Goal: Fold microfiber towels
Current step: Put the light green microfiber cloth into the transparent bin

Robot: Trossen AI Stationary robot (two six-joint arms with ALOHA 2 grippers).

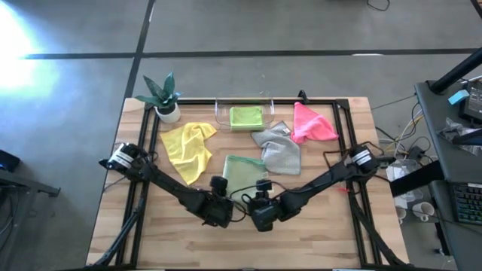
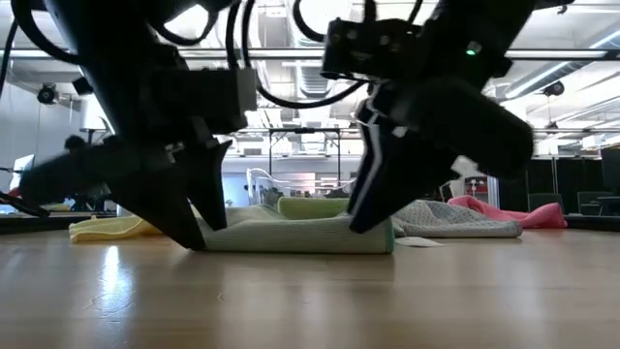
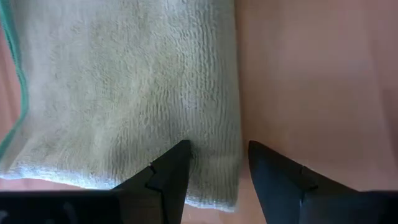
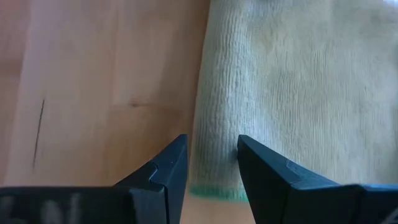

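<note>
Sage-green terry sits between both sets of parted fingers: the left gripper (image 3: 214,163) and right gripper (image 4: 211,158) each straddle a near corner of the pale sage towel (image 1: 242,172), jaws open and not yet pinching, likely so the near edge can lift evenly for a fold. Beyond lie the yellow towel (image 1: 190,147), grey towel (image 1: 279,150), pink towel (image 1: 311,124), and the lime towel (image 1: 245,117) in the clear tray (image 1: 221,113).

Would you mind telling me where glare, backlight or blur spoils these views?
High view: white glare on the floor at upper left. Low view: both arms are backlit silhouettes, table sheen near the camera. Wrist views: sage towel sharp, dark jaws at the edge soft.
</note>
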